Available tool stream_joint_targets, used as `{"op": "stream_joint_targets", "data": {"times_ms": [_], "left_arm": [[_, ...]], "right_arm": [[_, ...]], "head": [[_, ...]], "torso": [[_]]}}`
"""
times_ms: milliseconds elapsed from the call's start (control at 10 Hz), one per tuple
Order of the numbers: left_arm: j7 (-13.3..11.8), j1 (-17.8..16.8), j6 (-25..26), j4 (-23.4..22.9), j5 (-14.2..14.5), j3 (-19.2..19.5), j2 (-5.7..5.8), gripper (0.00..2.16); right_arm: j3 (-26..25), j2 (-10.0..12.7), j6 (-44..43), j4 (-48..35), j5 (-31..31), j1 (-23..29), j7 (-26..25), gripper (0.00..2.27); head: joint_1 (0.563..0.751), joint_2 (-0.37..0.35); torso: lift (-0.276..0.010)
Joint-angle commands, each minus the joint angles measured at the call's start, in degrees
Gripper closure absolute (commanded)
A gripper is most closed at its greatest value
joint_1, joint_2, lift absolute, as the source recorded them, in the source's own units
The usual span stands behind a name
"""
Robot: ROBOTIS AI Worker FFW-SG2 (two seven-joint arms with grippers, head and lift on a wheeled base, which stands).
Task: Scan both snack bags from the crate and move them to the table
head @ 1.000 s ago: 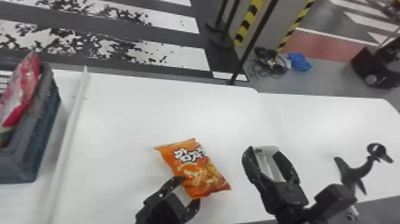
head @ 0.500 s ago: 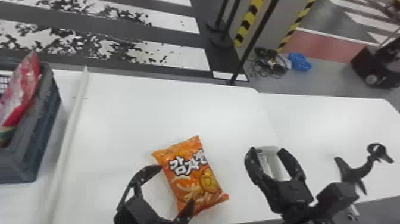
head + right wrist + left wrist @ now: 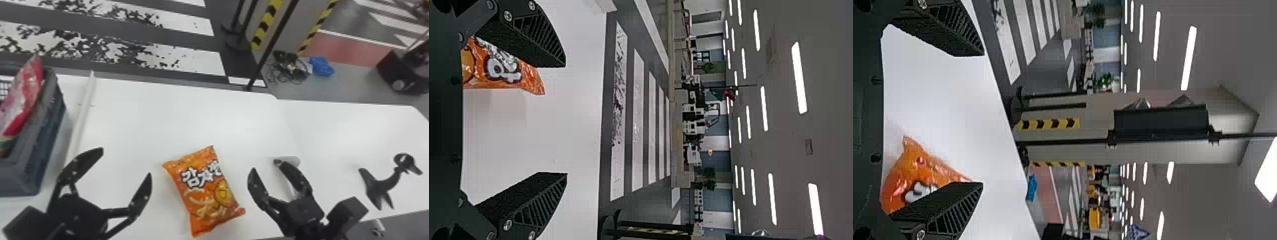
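1. Head view: the left gripper (image 3: pixel 126 162) has let go of the orange snack bag (image 3: pixel 204 191) or backed off from it; a second ago its fingers were at the bag's near left, and now they stand wide apart, well to the left.
2. The orange bag lies flat on the near part of the table (image 3: pixel 159 121), between the grippers and touching neither. It looks set down for good; whether it has been scanned, I cannot tell.
3. The right gripper (image 3: pixel 265 166) has shifted a little left, towards that bag. Its fingers are apart too, with nothing between them in its wrist view.
4. That probably makes the second bag the next job, with the left arm going left to fetch it.
5. At the far left stands the dark crate (image 3: pixel 51 143), holding a red snack bag (image 3: pixel 25 95) that pokes above the rim and leans by the right wall. The crate's floor is mostly hidden, so I can't say what else is inside.
6. A pinch high on the red bag should work, though its film may slip or snag on the rim. A pale raised strip (image 3: pixel 81 118) runs between crate and orange bag.
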Motion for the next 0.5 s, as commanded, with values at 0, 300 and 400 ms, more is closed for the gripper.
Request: {"op": "stream_joint_targets", "data": {"times_ms": [0,300,400], "left_arm": [[0.28,1.98,-0.05,-1.12,5.81,4.29,-1.37,0.07],[0.11,5.32,1.0,-4.11,11.44,10.09,-3.56,0.08],[1.08,5.58,6.1,-5.43,11.7,10.97,-4.0,0.08]], "right_arm": [[2.67,-1.04,-4.22,2.04,5.32,-0.03,-0.02,0.16],[6.63,-2.97,-18.29,5.74,16.48,2.17,-0.11,0.17],[8.21,-3.32,-23.21,5.38,18.77,4.63,-2.31,0.17]], "head": [[0.695,-0.35],[0.695,-0.244],[0.695,-0.185]], "torso": [[-0.087],[-0.087],[-0.087]]}}
